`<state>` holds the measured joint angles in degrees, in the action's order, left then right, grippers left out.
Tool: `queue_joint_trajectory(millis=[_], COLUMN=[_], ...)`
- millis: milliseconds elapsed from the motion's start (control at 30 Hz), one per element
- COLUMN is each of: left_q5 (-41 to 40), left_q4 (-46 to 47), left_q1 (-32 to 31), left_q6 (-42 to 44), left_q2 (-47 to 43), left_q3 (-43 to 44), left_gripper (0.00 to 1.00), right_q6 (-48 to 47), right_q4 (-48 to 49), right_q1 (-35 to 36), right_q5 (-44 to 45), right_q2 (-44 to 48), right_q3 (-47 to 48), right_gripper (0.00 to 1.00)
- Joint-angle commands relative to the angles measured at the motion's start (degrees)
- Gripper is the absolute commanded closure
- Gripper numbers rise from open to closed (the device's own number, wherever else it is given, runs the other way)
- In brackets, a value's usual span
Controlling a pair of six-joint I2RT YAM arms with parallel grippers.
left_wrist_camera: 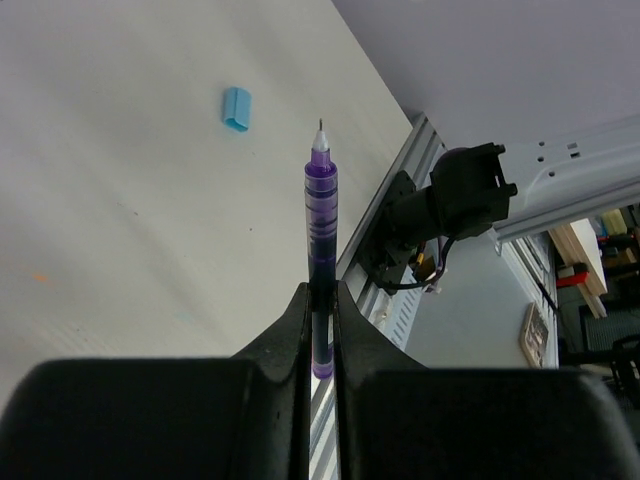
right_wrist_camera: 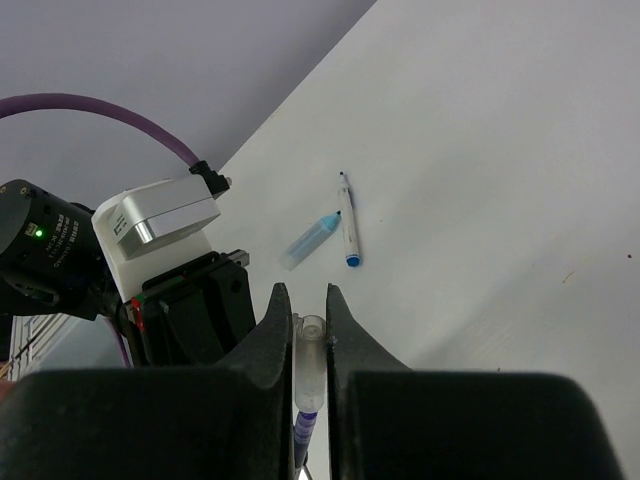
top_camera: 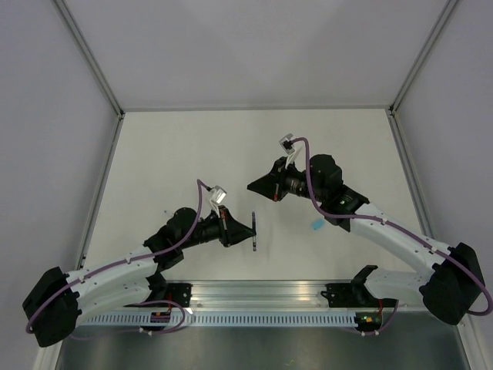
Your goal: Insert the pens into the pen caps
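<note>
1 purple pen (left_wrist_camera: pixel 320 210), 1 white pen (right_wrist_camera: pixel 347 222), 1 clear cap (right_wrist_camera: pixel 310 355), 2 blue caps (right_wrist_camera: pixel 308 243) (left_wrist_camera: pixel 236 109).

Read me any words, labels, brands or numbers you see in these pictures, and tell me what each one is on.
No text can be read.
Small dark marks on the white arm link: too small to read.
The purple pen shows no legible print.
</note>
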<state>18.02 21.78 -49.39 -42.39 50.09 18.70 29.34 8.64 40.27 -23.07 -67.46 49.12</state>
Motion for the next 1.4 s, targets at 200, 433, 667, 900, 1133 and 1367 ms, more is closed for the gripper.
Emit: queue_joint_trajectory(millis=[200, 433, 667, 900, 1133, 1367], left_q5=[5.18, 5.71, 5.71, 5.01, 6.15, 6.59], left_q4=[10.56, 12.85, 13.20, 13.46, 16.54, 18.03], left_q1=[-0.27, -0.27, -0.27, -0.27, -0.27, -0.27], left_q6=[4.42, 3.98, 4.25, 4.25, 3.02, 2.40], left_q2=[0.63, 2.21, 3.44, 3.97, 5.64, 6.17], left_q3=[-1.21, -0.59, 1.07, 1.60, 1.60, 1.08], left_gripper=[0.98, 0.98, 0.98, 0.98, 0.98, 0.98], right_q6=[0.80, 1.94, 5.98, 7.48, 7.04, 7.04], right_q4=[5.59, 6.82, 11.39, 13.85, 13.42, 13.94], right_q1=[-0.11, -0.02, 0.25, 0.42, 0.69, 0.77], right_q5=[-2.94, -2.86, -3.03, -2.59, -1.63, -1.10], right_q2=[0.14, 1.54, 2.86, 5.94, 6.73, 5.94], right_q3=[0.10, -2.01, -5.44, -8.95, -9.31, -9.57], right_gripper=[1.00, 1.00, 1.00, 1.00, 1.00, 1.00])
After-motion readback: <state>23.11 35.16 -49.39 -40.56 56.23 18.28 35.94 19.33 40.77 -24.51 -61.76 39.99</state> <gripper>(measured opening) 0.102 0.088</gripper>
